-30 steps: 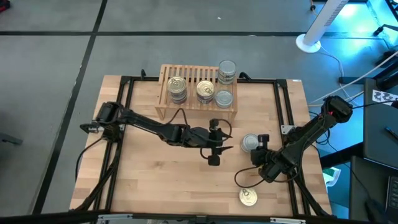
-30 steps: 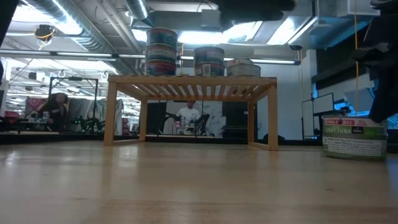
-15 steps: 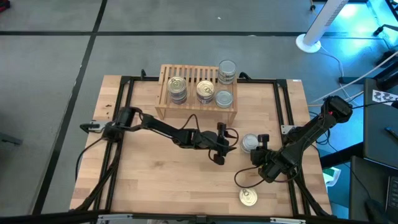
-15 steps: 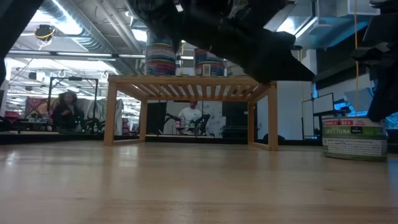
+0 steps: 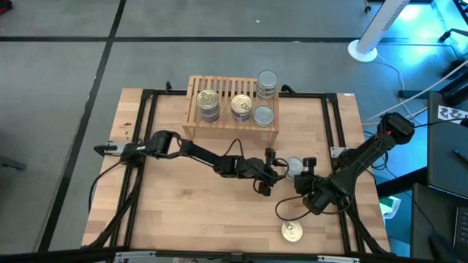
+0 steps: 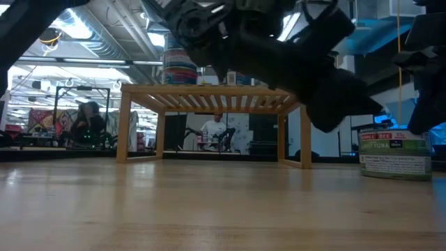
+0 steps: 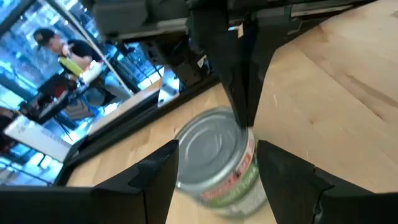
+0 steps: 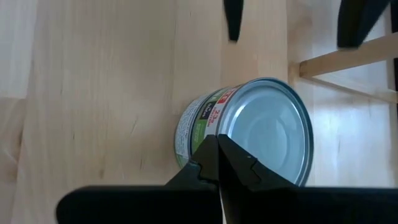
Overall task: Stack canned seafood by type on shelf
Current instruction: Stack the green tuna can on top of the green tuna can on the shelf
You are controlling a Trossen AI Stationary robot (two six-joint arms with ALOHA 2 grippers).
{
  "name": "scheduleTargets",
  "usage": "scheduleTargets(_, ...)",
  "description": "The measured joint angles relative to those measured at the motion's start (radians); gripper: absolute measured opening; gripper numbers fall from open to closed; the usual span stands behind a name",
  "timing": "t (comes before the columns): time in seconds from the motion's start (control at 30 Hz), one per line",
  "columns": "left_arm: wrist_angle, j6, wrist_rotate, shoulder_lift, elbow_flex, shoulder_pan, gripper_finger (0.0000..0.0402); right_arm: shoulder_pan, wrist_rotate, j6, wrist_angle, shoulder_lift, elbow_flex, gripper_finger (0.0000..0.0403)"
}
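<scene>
A silver-lidded can (image 5: pixel 294 168) with a green and red label stands on the table right of centre; it also shows in the low view (image 6: pixel 395 150). My left gripper (image 5: pixel 276 170) is open, with its fingers short of this can (image 7: pixel 217 155), which is still ahead of them. My right gripper (image 5: pixel 303 174) is shut, its tips (image 8: pixel 217 146) at the can's other side. The light-wood shelf (image 5: pixel 232 102) at the far edge carries two gold-lidded stacks (image 5: pixel 208 98) and silver-lidded cans (image 5: pixel 266 82). A gold-lidded can (image 5: pixel 292 231) stands near the front edge. My right gripper's shut fingertips (image 8: pixel 208 155) stand against the silver-lidded can's side wall just below the lid rim (image 8: pixel 205 124), slanting steeply down from the table's right. I cannot tell whether they touch it. The can stands upright on the table.
Black frame rails (image 5: pixel 335 124) run along the table's left and right sides. A cable (image 5: pixel 281 210) loops on the table by the right arm. People show in the room behind the shelf (image 6: pixel 212 129). Bare wood lies at the near left (image 5: pixel 190 212).
My left gripper has gone toward the table's right edge, up to the silver-lidded can, and now has its open fingers just short of it, pointing at it. The can and my right gripper have stayed where they were.
</scene>
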Motion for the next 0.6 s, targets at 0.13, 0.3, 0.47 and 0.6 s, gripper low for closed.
scheduleTargets(0.13, -0.001, 0.033, 0.012, 0.038, 0.048, 0.0, 0.0212, 0.0, 0.004, 0.0, 0.0, 0.0, 0.0, 0.0001)
scheduleTargets(0.3, -0.06, 0.067, 0.032, 0.055, 0.056, 0.0, 0.0212, 0.0, 0.015, 0.001, 0.0, 0.0, 0.0, 0.0001)
scheduleTargets(0.47, -0.1, 0.091, 0.032, 0.054, 0.057, 0.002, 0.0212, 0.0, 0.03, 0.001, 0.006, 0.0, 0.0, 0.0001)
scheduleTargets(0.6, -0.098, 0.135, 0.032, 0.054, 0.057, 0.006, 0.0212, 0.0, 0.039, 0.002, 0.023, 0.0, 0.001, 0.0001)
